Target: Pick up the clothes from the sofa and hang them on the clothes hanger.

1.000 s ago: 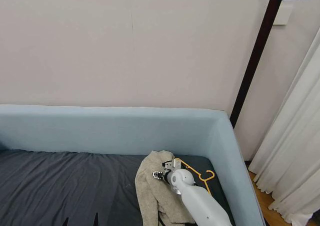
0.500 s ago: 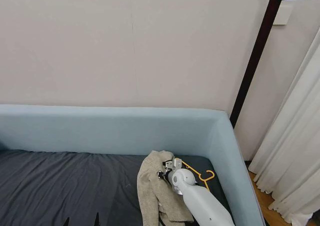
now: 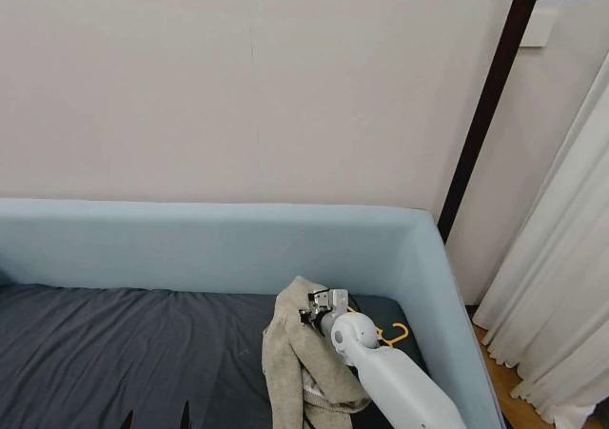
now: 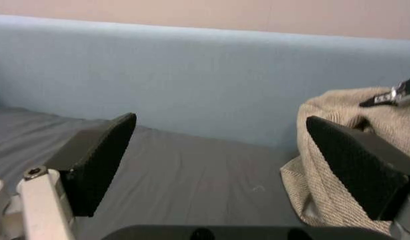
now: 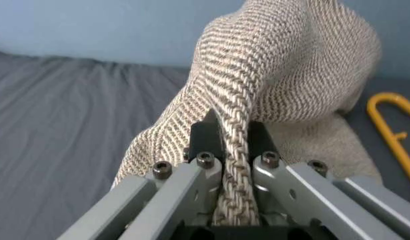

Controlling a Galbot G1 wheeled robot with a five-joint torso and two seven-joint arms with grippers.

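**Sweater pinched at the sofa's right end**

The beige knit sweater (image 3: 288, 358) lies on the dark seat of the blue sofa (image 3: 190, 248), near its right armrest. Its long axis runs from the backrest toward the front, with the raised fold at the far end. The right wrist view shows the right gripper (image 5: 235, 167) with its jaws clenched on that fold. The left wrist view shows the left gripper (image 4: 222, 150) with its jaws spread wide, low over the seat beside the sweater. 1 yellow hanger (image 3: 393, 334) lies just beside the sweater, and a dark rack post (image 3: 485, 106) and white curtain (image 3: 561, 286) stand beyond the armrest.
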